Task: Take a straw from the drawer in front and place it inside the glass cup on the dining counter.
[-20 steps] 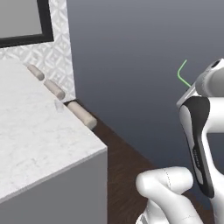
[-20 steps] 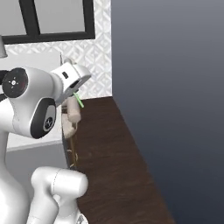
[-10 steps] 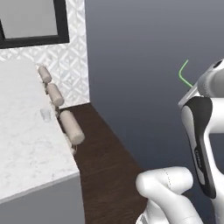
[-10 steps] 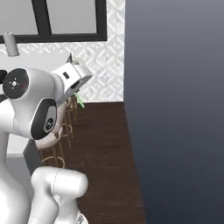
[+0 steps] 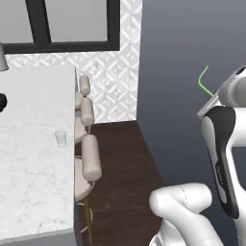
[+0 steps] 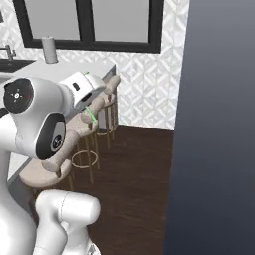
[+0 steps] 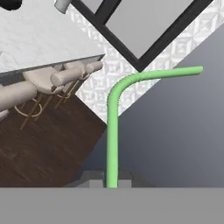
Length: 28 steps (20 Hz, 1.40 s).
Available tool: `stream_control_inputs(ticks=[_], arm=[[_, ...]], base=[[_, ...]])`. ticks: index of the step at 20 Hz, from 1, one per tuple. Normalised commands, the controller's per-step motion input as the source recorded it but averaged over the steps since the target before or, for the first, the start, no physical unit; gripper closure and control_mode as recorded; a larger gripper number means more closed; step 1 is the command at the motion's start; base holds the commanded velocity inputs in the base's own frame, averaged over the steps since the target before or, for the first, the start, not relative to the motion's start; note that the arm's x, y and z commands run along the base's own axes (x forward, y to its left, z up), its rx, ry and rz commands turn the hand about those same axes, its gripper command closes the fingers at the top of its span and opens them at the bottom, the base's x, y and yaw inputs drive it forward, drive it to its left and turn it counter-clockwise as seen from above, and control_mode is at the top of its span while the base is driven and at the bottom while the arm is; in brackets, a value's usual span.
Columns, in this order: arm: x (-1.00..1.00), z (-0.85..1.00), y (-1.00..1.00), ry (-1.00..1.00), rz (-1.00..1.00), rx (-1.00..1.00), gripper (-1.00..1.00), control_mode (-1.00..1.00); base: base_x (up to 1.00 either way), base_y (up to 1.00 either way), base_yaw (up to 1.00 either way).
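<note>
The robot's two-finger gripper (image 7: 112,183) is sitting raised in the air well to the right of the bench, and its jaws are closing tightly on the lower end of the thin light-green drinking straw with a bent top (image 7: 112,131). In the hand view the straw is running straight up from between the jaws, then curving over so that its short upper part is pointing away to one side. In the left base view the bent top of the straw (image 5: 204,81) is poking out above the white arm against the dark grey wall.

The small clear glass tumbler (image 5: 60,138) is standing upright on the large white marble dining bench with faint grey veining (image 5: 33,182), near that bench's right edge and well apart from the straw. Beige padded bar stools with thin brass legs (image 5: 89,161) are lining the bench's right side on the dark wooden floor (image 5: 122,168). Behind them a black-framed window (image 5: 72,24) is sitting in a white patterned tile wall (image 5: 115,96).
</note>
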Motion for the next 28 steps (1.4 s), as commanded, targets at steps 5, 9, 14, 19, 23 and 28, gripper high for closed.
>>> stream_control_inputs(ticks=[5,9,14,19,23,28], arm=[[0.00,0.00,0.00,0.00,0.00,0.00,1.00,1.00],[0.00,0.00,0.00,0.00,0.00,0.00,1.00,1.00],[0.00,0.00,0.00,0.00,0.00,0.00,1.00,1.00],[0.00,0.00,0.00,0.00,0.00,0.00,1.00,1.00],[0.00,0.00,0.00,0.00,0.00,0.00,1.00,1.00],[0.00,0.00,0.00,0.00,0.00,0.00,1.00,1.00]], base=[[0.87,-0.32,0.59],[0.79,-0.31,0.62],[0.59,-0.35,0.63],[0.33,-0.28,0.70],[0.23,-0.22,0.74],[0.15,-0.41,0.67]])
